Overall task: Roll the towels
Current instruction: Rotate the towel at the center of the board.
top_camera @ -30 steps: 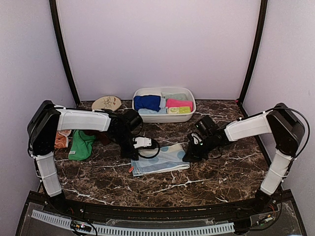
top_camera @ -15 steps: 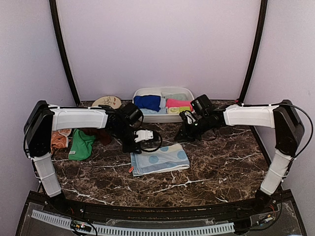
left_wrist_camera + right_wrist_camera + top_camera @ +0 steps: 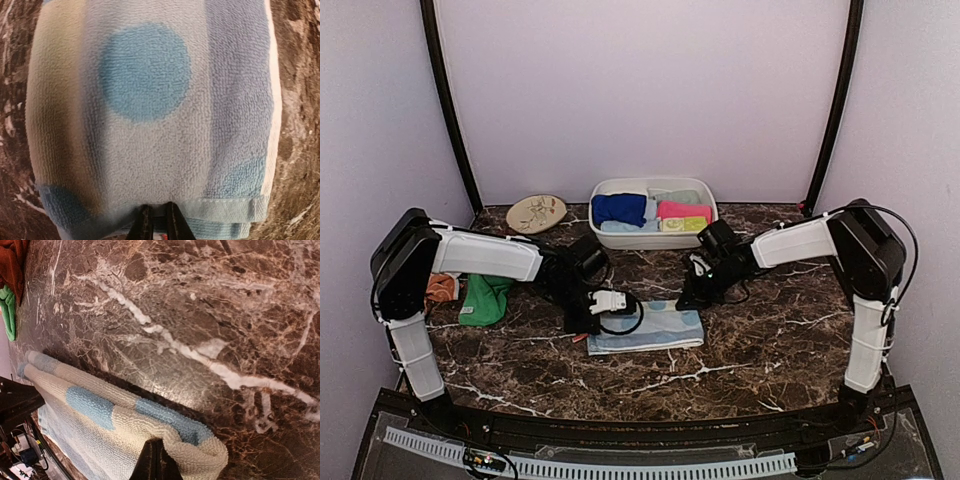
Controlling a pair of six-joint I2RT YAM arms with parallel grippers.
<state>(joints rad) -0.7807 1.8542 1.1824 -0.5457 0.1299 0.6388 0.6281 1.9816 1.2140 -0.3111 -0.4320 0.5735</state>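
Note:
A pale towel with blue dots (image 3: 655, 330) lies folded on the marble table, between the two arms. My left gripper (image 3: 592, 322) is at its left end. In the left wrist view the towel (image 3: 145, 100) fills the frame and the gripper (image 3: 158, 220) is shut on its near hem. My right gripper (image 3: 688, 298) is at the towel's far right corner. The right wrist view shows the towel's (image 3: 100, 425) far edge curled over in a thick fold, and the gripper (image 3: 156, 450) is shut with its tips tucked into that fold.
A white tub (image 3: 650, 241) at the back holds blue (image 3: 618, 208), pink (image 3: 682, 210) and other towels. A leaf-pattern plate (image 3: 536, 211) lies to its left. Green (image 3: 485, 298) and rust-brown (image 3: 442, 288) towels sit by the left arm.
My right gripper swung up toward the tub, then came back down onto the towel's far right corner. The towel now looks narrower front to back. My left gripper stayed at the left end.

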